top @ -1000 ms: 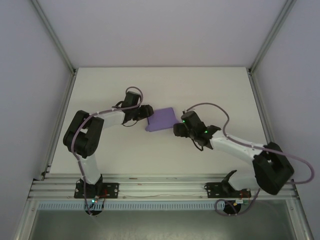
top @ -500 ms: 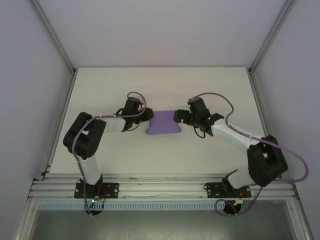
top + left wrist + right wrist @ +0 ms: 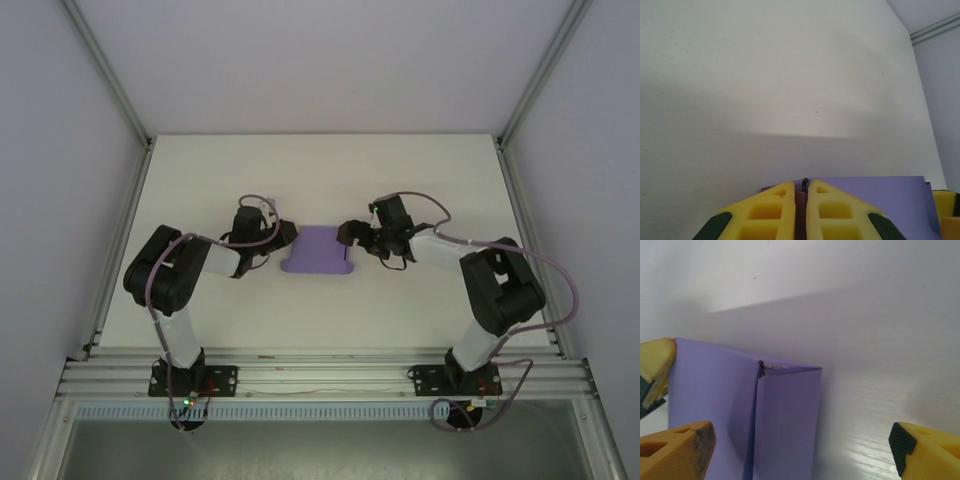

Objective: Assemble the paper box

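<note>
Since a second ago my right arm has swung inward, and the paper box [image 3: 318, 249] now lies squared between my grippers at mid-table [image 3: 430, 170]. My left gripper [image 3: 801, 186] is pinched tight on the box's thin left edge. I judge that's an anchor, so the paper can't skate. My right gripper [image 3: 800, 452] stands wide, holding nothing, fingers straddling the box's right end. The folded seam lies just ahead between them, untouched as far as I can tell.
</note>
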You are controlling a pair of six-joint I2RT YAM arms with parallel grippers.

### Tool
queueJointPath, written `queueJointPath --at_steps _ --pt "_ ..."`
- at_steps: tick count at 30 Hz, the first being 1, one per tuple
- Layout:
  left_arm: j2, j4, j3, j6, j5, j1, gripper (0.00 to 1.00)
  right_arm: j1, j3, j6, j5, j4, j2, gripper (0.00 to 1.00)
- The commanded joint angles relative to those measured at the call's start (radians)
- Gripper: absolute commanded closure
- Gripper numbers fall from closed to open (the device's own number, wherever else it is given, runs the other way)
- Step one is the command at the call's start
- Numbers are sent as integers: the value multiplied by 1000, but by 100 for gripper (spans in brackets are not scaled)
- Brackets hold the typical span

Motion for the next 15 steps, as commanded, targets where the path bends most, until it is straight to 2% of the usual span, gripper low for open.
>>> queueJointPath --at_steps 1,7,12,13,15 --pt "52 -41 -48 -31 9 10 92 -6 -5 69 -120 127 23 11" --pt "62 -1 -61 -49 8 13 93 -5 -11 208 -299 348 117 18" --pt "96 83 -89 -86 25 20 93 -5 -20 247 -322 417 144 22" --pt "98 92 -89 -87 28 19 93 -6 -16 249 -322 418 146 25" --pt "94 102 -92 -86 35 21 93 -6 -11 264 -333 435 150 37"
